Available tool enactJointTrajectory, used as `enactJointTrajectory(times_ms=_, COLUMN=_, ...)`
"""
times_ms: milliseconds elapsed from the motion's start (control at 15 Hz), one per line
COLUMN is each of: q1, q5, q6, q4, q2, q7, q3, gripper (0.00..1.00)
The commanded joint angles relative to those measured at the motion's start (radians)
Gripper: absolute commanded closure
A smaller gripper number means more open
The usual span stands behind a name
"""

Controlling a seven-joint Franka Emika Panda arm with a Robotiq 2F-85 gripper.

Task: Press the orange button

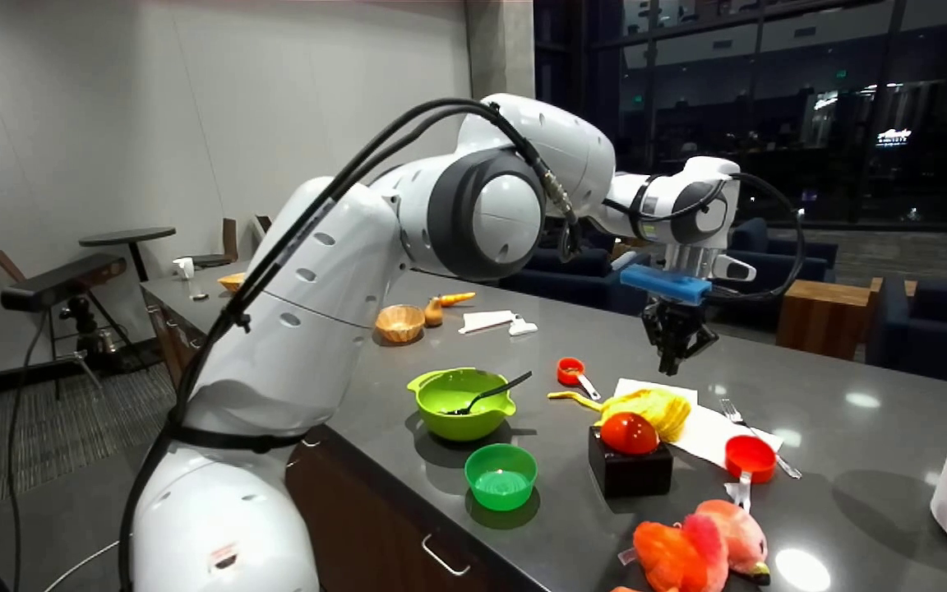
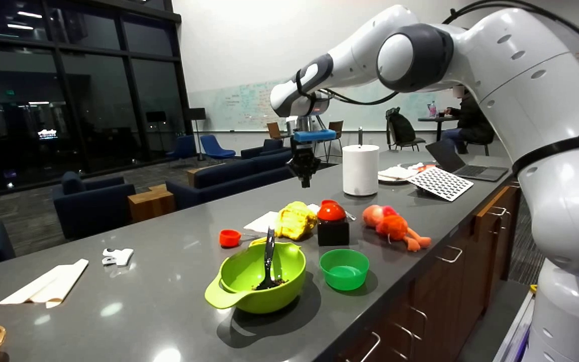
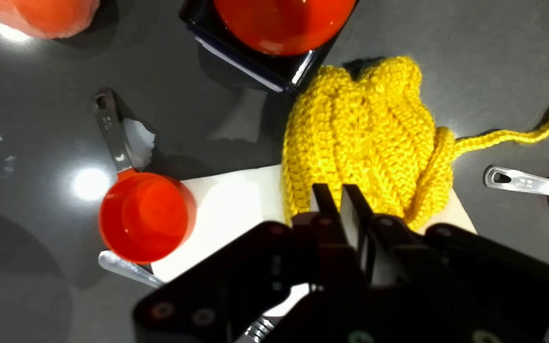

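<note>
The tool (image 1: pixel 669 367) hangs in the air above the table (image 2: pixel 143 317), its two fingers (image 3: pixel 324 195) together but for a thin gap. The orange button (image 1: pixel 629 432) sits on top of a black box (image 1: pixel 630 474), just beside a yellow knitted thing (image 3: pixel 370 143). A small green bowl (image 2: pixel 345 272) and a fluffy toy (image 2: pixel 393 224) are near the box

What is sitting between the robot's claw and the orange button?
In the wrist view, the yellow knitted item lies between the gripper and the orange button. Both exterior views show the gripper hanging higher than both, with air beneath it.
</note>
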Motion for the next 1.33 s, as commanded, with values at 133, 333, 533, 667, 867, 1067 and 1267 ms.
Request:
enactJointTrajectory(times_ms=133, q1=0.002, q5=-0.016, q6=0.025, q4=-0.219, q2=-0.183, q7=0.139, q3=-0.051, gripper=1.0)
enactJointTrajectory(times_ms=333, q1=-0.006, q5=-0.01, q6=0.03, q4=-0.35, q2=-0.276, q7=0.2, q3=-0.079, gripper=1.0)
enactJointTrajectory(times_ms=533, q1=-0.014, q5=-0.004, q6=0.029, q4=-0.467, q2=-0.35, q7=0.226, q3=-0.096, gripper=1.0)
enactJointTrajectory(times_ms=667, q1=-0.018, q5=0.006, q6=0.022, q4=-0.533, q2=-0.386, q7=0.206, q3=-0.093, gripper=1.0)
enactJointTrajectory(times_ms=867, q1=-0.014, q5=0.022, q6=0.022, q4=-0.608, q2=-0.421, q7=0.169, q3=-0.083, gripper=1.0)
enactJointTrajectory(times_ms=1067, q1=-0.005, q5=0.034, q6=0.029, q4=-0.648, q2=-0.433, q7=0.143, q3=-0.068, gripper=1.0)
enactJointTrajectory(times_ms=1267, q1=0.006, q5=0.03, q6=0.031, q4=-0.652, q2=-0.424, q7=0.12, q3=-0.055, gripper=1.0)
